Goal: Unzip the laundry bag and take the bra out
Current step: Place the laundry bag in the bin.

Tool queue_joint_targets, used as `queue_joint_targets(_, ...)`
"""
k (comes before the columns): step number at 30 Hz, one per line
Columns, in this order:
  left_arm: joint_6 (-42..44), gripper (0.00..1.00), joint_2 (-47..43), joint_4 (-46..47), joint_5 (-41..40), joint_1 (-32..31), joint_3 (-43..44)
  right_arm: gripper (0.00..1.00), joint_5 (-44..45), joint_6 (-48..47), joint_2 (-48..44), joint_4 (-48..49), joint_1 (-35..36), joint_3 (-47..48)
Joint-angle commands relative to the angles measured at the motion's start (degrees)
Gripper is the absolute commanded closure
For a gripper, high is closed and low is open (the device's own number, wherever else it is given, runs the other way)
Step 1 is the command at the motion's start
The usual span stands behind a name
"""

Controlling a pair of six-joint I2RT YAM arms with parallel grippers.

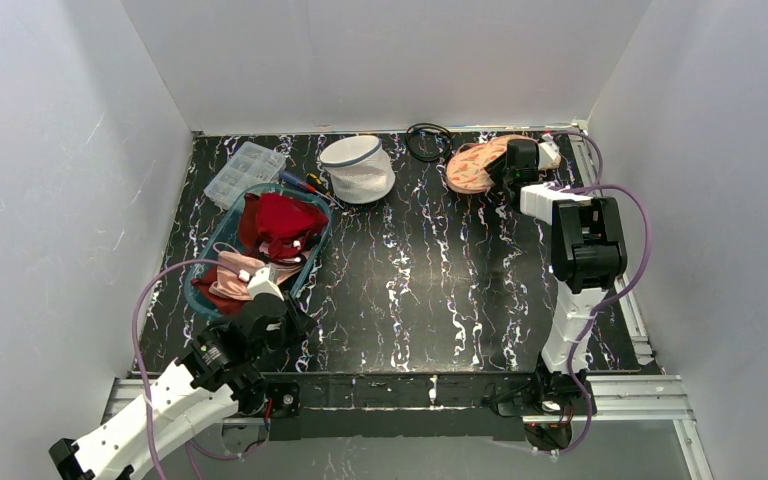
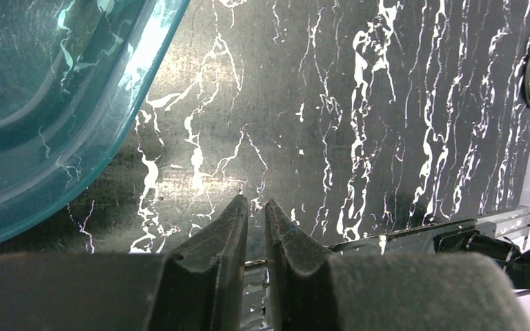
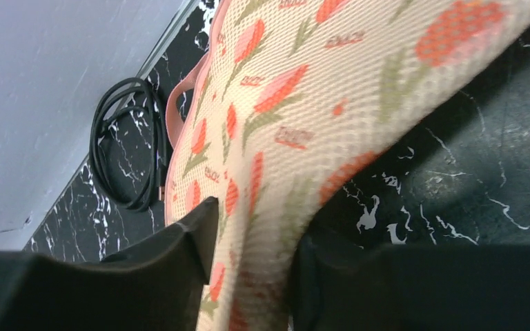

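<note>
The white mesh laundry bag (image 1: 357, 168) with blue-grey rim trim stands at the back middle of the table; I cannot tell if its zipper is open. A cream bra (image 1: 472, 166) with an orange floral print lies at the back right, apart from the bag. My right gripper (image 1: 520, 160) is part open around the bra's edge; in the right wrist view the printed fabric (image 3: 297, 103) runs between the fingers of the gripper (image 3: 259, 227). My left gripper (image 1: 270, 292) is shut and empty, low over the table (image 2: 256, 202) beside the teal bin.
A teal bin (image 1: 222, 232) at the left holds red (image 1: 282, 222) and pink clothes; its wall shows in the left wrist view (image 2: 55, 138). A clear organiser box (image 1: 244, 172) lies behind it. A black cable coil (image 1: 428, 140) lies by the back wall, next to the bra (image 3: 128, 138).
</note>
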Motion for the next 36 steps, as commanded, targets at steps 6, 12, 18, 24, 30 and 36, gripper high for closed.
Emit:
queue_joint_targets(6, -1.5, 0.85, 0.2, 1.7, -0.3, -0.1, -2.4, 0.29, -3.3, 2.4, -4.3, -1.8, -0.1, -4.3)
queue_joint_targets(12, -2.2, 0.85, 0.3, 3.3, 1.3, -0.2, -3.8, 0.21, -4.9, 2.0, -11.3, -5.3, -0.1, -12.2)
queue_joint_targets(18, -3.9, 0.85, -2.4, 3.2, 3.4, -0.1, -5.6, 0.25, -6.0, 4.1, -15.0, 1.1, 0.0, -21.3)
queue_joint_targets(24, -4.0, 0.84, -4.7, 1.4, 2.8, -0.1, -5.3, 0.44, -9.4, 6.3, -8.8, 3.9, 0.4, -18.4)
queue_joint_targets(30, -3.3, 0.84, -2.3, 1.8, 1.7, -0.2, -4.8, 0.50, -9.8, 7.7, -2.4, 3.3, 3.0, -11.3)
queue_joint_targets(36, -1.7, 0.84, 1.0, 3.1, 0.9, -0.2, -3.9, 0.39, -11.3, 7.8, 1.0, 2.4, 5.6, -6.9)
